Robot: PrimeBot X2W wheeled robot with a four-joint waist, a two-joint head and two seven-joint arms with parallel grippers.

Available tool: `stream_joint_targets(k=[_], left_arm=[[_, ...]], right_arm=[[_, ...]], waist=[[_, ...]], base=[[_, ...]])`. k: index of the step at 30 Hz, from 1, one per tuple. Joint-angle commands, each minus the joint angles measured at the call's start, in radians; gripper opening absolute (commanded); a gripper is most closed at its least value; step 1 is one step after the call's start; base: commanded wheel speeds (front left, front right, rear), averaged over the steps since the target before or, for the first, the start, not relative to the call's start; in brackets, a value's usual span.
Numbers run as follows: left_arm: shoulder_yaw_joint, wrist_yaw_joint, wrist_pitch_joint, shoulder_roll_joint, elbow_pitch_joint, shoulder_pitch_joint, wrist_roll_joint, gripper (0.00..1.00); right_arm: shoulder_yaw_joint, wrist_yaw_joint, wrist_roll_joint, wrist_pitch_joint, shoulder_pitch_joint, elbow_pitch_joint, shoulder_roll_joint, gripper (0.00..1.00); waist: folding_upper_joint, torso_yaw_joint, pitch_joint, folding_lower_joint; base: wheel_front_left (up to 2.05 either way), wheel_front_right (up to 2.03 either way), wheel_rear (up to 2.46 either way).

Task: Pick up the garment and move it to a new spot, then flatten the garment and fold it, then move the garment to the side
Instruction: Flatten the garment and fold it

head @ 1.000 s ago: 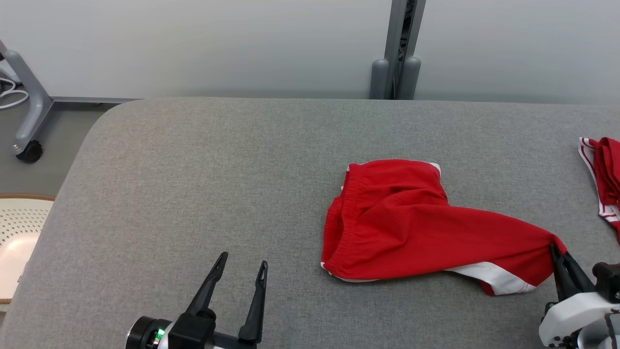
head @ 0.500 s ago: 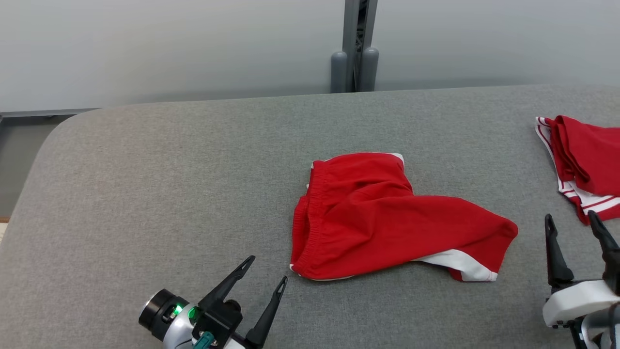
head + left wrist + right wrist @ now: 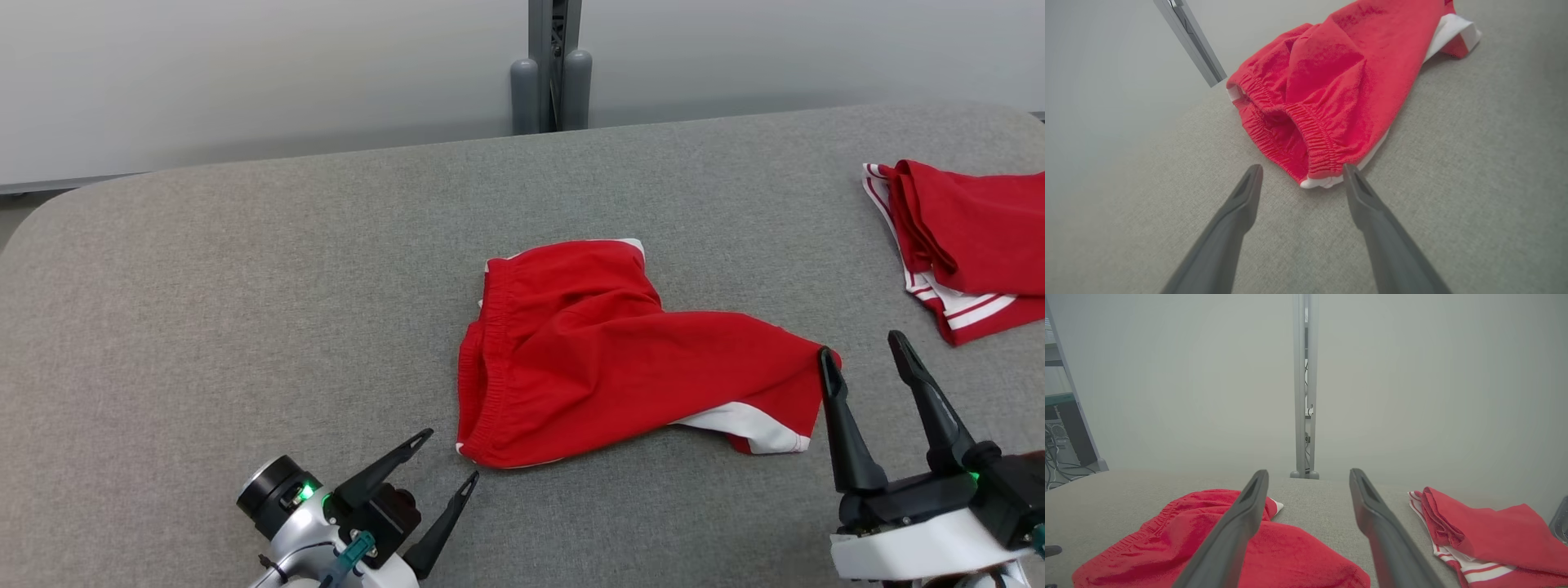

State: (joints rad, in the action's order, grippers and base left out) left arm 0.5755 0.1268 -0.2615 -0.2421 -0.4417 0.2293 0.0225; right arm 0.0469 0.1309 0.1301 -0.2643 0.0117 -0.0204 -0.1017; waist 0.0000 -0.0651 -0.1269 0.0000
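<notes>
Red shorts (image 3: 604,351) with white trim lie rumpled mid-table on the grey cloth surface, the elastic waistband to the left and a leg stretching right. My left gripper (image 3: 451,461) is open at the lower left, its tips just short of the waistband's near corner (image 3: 1323,179). My right gripper (image 3: 864,351) is open at the lower right, its left finger beside the end of the leg, with nothing held. In the right wrist view the shorts (image 3: 1216,535) lie below and left of the open fingers.
A second red garment (image 3: 963,245) with white stripes lies folded at the table's right edge, also in the right wrist view (image 3: 1478,539). A grey post (image 3: 551,69) stands behind the table (image 3: 245,286) against a pale wall.
The right gripper let go of the shorts' leg end and opened; the leg now lies slack on the table. The head camera turned right, shifting the whole scene left.
</notes>
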Motion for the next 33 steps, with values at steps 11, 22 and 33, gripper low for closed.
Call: stream_joint_targets(k=[11,22,33], left_arm=[[0.152,0.003,-0.003,-0.068,-0.034,0.097,-0.027,1.0],[0.266,0.003,-0.003,-0.096,-0.066,0.193,0.022,0.75],[0.428,0.004,-0.003,-0.156,0.018,0.231,0.287,0.0]], right_arm=[[0.1,0.0,0.118,-0.001,-0.081,-0.136,-0.036,1.0],[0.11,0.0,0.116,-0.001,-0.046,-0.148,-0.041,1.0],[0.094,0.0,0.103,-0.001,-0.053,-0.136,-0.035,1.0]], waist=[[0.0,-0.028,-0.017,0.0],[0.0,-0.053,-0.052,0.0],[0.0,-0.052,-0.066,0.0]], base=[[0.0,0.0,0.0],[0.0,0.0,0.0],[0.0,0.0,0.0]])
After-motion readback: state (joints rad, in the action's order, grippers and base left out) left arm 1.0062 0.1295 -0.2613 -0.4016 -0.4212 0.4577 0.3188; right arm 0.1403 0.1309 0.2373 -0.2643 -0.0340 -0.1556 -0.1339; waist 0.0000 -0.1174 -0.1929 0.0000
